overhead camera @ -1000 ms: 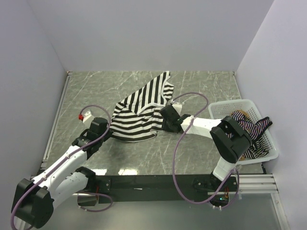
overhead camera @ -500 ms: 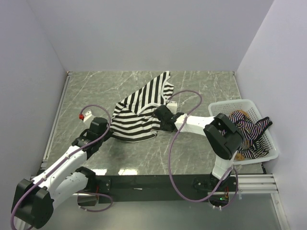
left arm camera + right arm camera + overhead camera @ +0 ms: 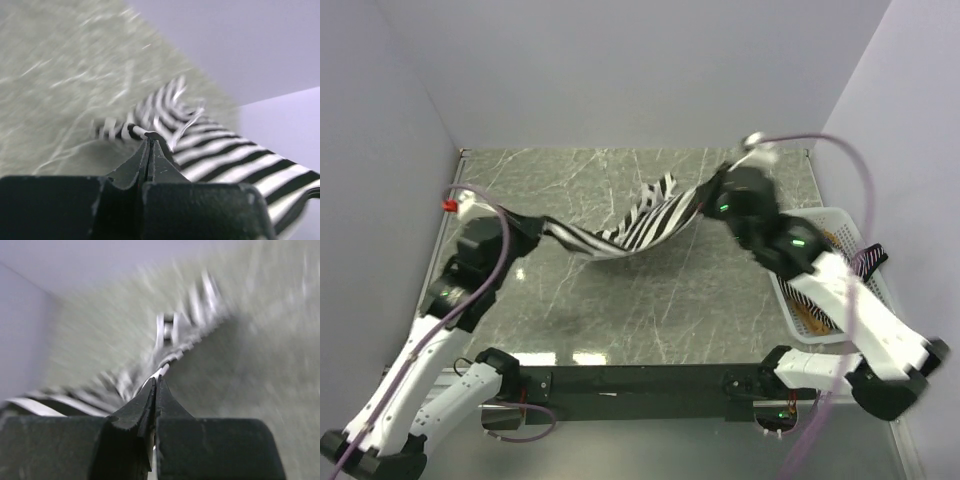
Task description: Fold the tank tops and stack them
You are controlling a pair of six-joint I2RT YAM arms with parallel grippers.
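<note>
I hold the bold black-and-white striped fabric tank top (image 3: 640, 225) by two opposite edges, raised above the grey marble table (image 3: 620, 320), which should spread it for folding. The left gripper (image 3: 542, 226) and right gripper (image 3: 712, 192) each pinch its cloth, jaws pressed together. The wrist views confirm both pinches. Only the overhead view shows the sagging span and the white plastic mesh basket (image 3: 832, 213) holding a thin-striped top (image 3: 865, 262).

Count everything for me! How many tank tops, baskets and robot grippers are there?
Tank tops: 3, namely the bold striped top, the thin-striped top and the tan top
Baskets: 1, the white basket
Grippers: 2, the left gripper and the right gripper, both pinching the bold striped top
Total: 6
</note>
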